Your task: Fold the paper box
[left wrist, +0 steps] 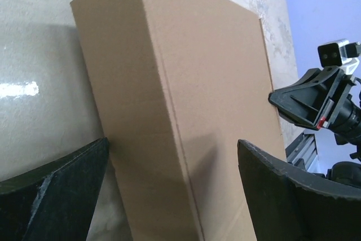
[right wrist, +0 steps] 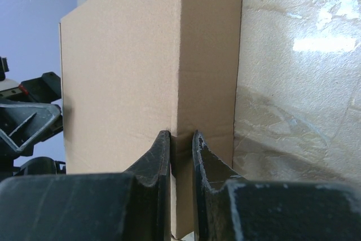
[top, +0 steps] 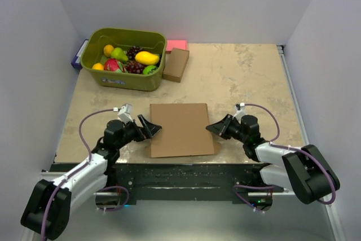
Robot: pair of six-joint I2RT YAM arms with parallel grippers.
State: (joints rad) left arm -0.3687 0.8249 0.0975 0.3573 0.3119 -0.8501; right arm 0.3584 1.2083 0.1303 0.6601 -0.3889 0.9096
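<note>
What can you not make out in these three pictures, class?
Top view: purple thing, mostly hidden behind the green bin.
Left wrist view: box, near end cut off by the bottom edge.
Right wrist view: box edge hidden beneath the right gripper.

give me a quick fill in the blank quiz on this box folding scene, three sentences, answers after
The right pincer is shut on the ____ edge of the paper box.
The left pincer stands ____, gripping nothing.
The green bin at the far left of the table holds ____.
Missing words: right; open; fruit.
</note>
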